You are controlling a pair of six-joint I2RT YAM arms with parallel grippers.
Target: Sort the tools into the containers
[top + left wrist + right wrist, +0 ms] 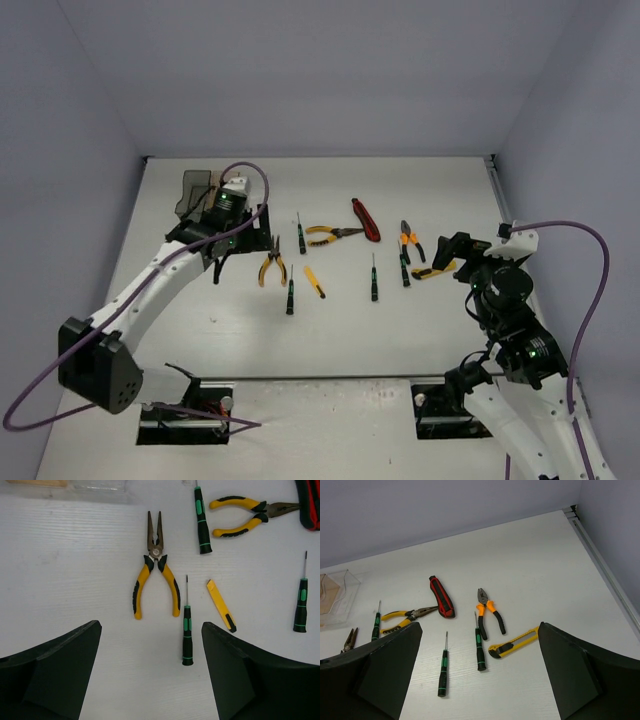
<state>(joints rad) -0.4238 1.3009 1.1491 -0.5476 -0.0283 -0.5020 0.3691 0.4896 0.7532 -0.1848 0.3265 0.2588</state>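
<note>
Both grippers are empty w/ jaws wide apart: left gripper (151, 627) hangs over the yellow-handled pliers (155, 565), right gripper (480, 627) over the tool cluster on its side. All tools in view lie flat on the table (450, 180). The containers sit far left: dark bin (193, 190) beside the left wrist, clear bin (337, 595) w/ an amber one behind it; can't tell what's inside. Main risk for left: the pliers' handles are splayed, so a pinch on one handle prob. lets the tool swing or flop open. A screwdriver (186, 625) and small yellow cutter (221, 605) lie just beside, so an off-centre finger could knock or trap them. Thin screwdrivers prob. roll if nudged. Right side: orange pliers (489, 611), another screwdriver (479, 642) and utility knife (514, 643) lie close together, so a double grab is likely. The bins look small and light, so long tools may tip them or hang over the rim. If both arms head for that corner, they could collide.
</note>
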